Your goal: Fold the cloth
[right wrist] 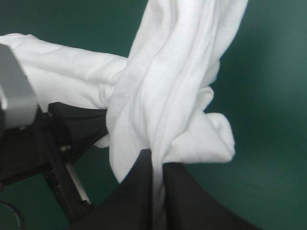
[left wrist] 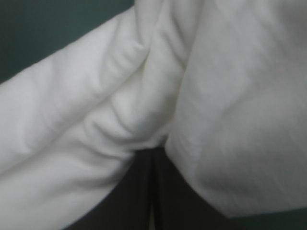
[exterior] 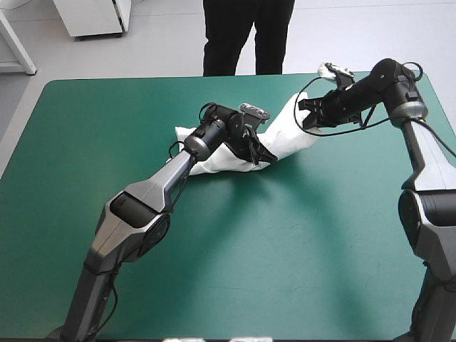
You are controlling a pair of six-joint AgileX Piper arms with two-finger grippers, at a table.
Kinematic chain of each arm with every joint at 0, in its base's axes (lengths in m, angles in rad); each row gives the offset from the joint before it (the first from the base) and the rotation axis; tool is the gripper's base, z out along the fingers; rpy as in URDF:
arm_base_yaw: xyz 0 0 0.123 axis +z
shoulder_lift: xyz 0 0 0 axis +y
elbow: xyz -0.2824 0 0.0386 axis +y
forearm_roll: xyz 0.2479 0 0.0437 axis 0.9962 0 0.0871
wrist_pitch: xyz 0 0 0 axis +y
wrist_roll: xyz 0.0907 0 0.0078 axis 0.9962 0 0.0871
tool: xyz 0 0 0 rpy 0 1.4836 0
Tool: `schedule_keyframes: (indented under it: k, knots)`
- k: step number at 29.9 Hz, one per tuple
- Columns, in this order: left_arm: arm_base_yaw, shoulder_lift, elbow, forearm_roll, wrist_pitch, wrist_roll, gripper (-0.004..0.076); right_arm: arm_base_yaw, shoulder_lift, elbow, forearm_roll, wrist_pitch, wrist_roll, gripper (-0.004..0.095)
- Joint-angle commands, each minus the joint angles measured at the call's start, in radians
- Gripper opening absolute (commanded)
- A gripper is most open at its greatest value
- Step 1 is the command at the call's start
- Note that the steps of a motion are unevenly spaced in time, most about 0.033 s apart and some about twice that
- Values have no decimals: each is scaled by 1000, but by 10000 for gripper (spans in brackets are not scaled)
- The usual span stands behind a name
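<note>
T-shirt, crumpled, sits on the table's far half, long axis running near-left to far-right. The left gripper pinches the nearer end; the right gripper pinches the farther, raised end.

Cloth and plastic
The T-shirt is looking like soft, matt white cloth, wrinkling between the fingers of the right gripper, which are showing smooth black plastic.

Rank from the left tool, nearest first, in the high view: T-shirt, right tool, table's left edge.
1. T-shirt: gripped by the left tool itself.
2. Right tool: beyond it, toward the far right corner.
3. Table's left edge: well off on the other side.
</note>
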Motion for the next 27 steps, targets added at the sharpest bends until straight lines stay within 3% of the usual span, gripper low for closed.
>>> schedule_keyframes:
  k: [1,11,14,18,27]
  knots:
    - [-8,-44,-9,-28,55,-5,-8,37,-101,-39,53,1,-22,-10]
    - [-8,-44,-10,-24,54,-5,-8,103,-142,-51,44,7,-23,-10]
    - [-8,-62,-24,-1,119,-24,-8,103,-142,-51,30,0,-23,-9]
    - [-8,-126,-24,45,211,-60,-8,103,-142,-49,29,-13,-23,-9]
    - [-8,-329,-4,185,237,-92,-10,103,-140,-49,32,-15,-39,-9]
